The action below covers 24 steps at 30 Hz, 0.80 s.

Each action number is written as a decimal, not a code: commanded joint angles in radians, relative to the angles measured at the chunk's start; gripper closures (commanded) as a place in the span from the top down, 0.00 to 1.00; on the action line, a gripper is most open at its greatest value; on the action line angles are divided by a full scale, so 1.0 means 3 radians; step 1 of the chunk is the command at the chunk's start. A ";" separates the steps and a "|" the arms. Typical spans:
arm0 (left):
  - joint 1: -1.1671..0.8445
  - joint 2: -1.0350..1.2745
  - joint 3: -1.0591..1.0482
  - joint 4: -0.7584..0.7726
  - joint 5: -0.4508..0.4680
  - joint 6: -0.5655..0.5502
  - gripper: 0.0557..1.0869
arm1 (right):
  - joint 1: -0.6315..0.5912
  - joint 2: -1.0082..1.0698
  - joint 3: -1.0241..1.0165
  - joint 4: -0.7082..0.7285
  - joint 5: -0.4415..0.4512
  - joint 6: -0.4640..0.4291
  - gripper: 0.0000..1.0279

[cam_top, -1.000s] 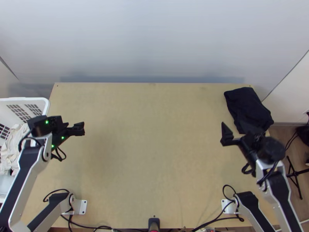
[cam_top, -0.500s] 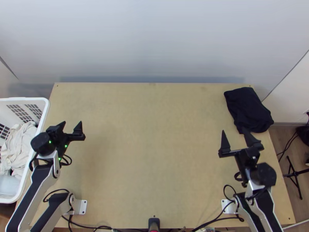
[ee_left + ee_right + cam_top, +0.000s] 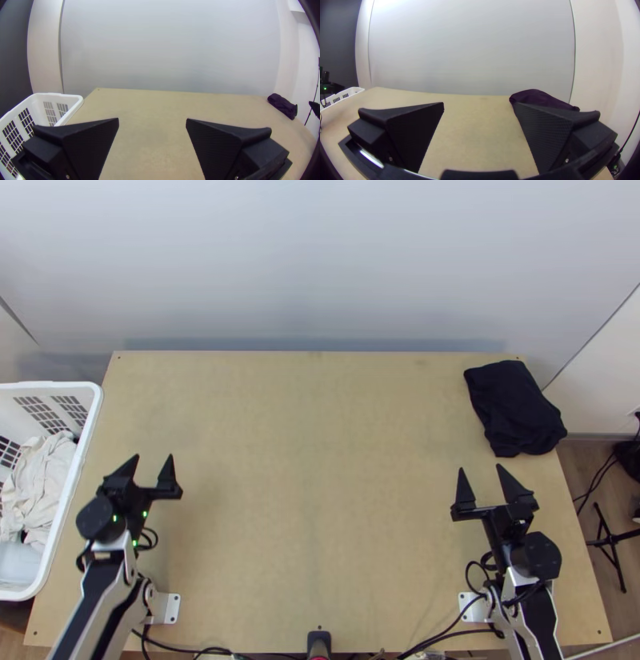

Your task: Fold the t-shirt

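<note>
A black t-shirt (image 3: pixel 514 407) lies as a compact folded bundle at the table's far right corner, with no gripper touching it; in the right wrist view the dark cloth (image 3: pixel 541 98) shows behind one finger. My right gripper (image 3: pixel 478 478) stands open on the near side of the bundle, its fingers apart with nothing between them, as the right wrist view of the gripper (image 3: pixel 480 110) also shows. Over the table's left part my left gripper (image 3: pixel 153 466) is open too; in the left wrist view bare wood lies between the fingertips of the gripper (image 3: pixel 152 120).
A white basket (image 3: pixel 86 428) holding pale cloth (image 3: pixel 42 482) stands against the left side of the wooden table (image 3: pixel 320 444). A small black device (image 3: pixel 318 642) sits at the near edge, among cables. Behind the table is a pale wall.
Both arms have drawn back toward the table's near edge. The left gripper is still beside the basket. The right gripper has backed off from the t-shirt, which lies unmoved.
</note>
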 commanded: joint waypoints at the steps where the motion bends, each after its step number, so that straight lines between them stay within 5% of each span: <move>1: -0.0074 -0.1622 -0.0335 -0.0828 0.0001 -0.0078 0.95 | -0.0180 -0.0171 -0.0028 -0.0242 -0.0008 0.0041 0.96; 3: -0.0099 -0.2128 -0.0330 -0.1227 0.0017 -0.0073 0.95 | -0.0272 -0.0120 -0.0028 -0.0242 -0.0003 -0.0020 0.96; 10: -0.0069 -0.2103 -0.0320 -0.1344 -0.0014 0.0106 0.95 | -0.1059 -0.0176 -0.0023 -0.0258 -0.0008 -0.0118 0.96; 24: -0.0059 -0.2103 -0.0320 -0.1355 -0.0034 0.0101 0.95 | -0.1054 -0.0176 -0.0028 -0.0253 -0.0008 -0.0118 0.96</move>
